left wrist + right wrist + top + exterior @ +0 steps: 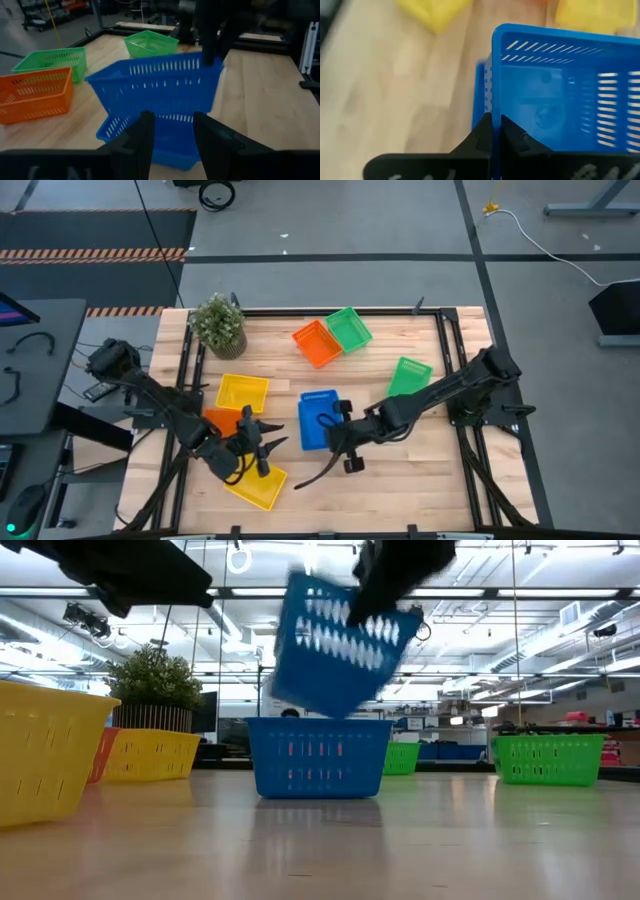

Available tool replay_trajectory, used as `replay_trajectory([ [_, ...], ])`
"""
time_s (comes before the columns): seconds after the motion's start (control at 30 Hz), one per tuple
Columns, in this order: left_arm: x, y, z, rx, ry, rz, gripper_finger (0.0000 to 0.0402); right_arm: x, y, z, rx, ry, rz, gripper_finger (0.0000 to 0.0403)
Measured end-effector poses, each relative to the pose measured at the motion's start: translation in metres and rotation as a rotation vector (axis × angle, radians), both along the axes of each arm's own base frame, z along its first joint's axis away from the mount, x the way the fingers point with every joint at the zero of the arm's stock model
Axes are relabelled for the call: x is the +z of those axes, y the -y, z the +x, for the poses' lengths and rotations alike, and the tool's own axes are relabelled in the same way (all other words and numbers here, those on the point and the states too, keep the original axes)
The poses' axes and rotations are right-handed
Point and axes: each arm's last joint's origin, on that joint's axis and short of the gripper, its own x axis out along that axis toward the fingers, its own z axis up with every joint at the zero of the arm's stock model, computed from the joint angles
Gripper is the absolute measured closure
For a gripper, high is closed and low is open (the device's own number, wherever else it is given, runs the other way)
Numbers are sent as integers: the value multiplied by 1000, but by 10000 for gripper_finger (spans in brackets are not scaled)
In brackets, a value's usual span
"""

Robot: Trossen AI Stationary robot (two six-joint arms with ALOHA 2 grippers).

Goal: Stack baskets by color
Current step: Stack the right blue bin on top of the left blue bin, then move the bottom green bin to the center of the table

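Right end effector [495, 131]: clamped on rim of upper blue basket [335, 640], fingers pinched on its wall.
Upper blue basket: lifted and tilted, clear of desk [420, 480], directly above lower blue basket [318, 758].
Lower blue basket: upright on desk, near centre.
Left end effector [262, 448]: fingers [142, 142] partly apart, gripping nothing, just beside near yellow basket [256, 485], aimed toward blue pair.
Near yellow basket: at front-left desk edge, tilted relative to desk edge.
Second yellow basket [242, 393]: left of centre, beside potted plant [218, 326].
Orange basket, far [316, 343]: touching green basket [349, 328] at far side of desk.
Second orange basket [222, 421]: partly hidden under left arm, just below second yellow basket in high view.
Second green basket [410, 375]: right of centre, apart from others.
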Motion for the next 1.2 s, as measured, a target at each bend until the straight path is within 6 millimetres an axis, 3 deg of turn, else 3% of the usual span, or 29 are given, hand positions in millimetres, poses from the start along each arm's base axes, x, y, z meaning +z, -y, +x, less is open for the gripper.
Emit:
replay_trajectory([
  [0.2, -1, 1, -3, 28, 9, 9, 260, -17, -3, 15, -20, -34, -1, 394],
  [0.8, -1, -1, -2, 37, 4, 10, 260, -47, 12, 32, -94, -115, 101, 370],
  [1.2, -3, -1, -3, 44, -7, 5, 260, -43, 18, 39, -79, -73, 181, 274],
])
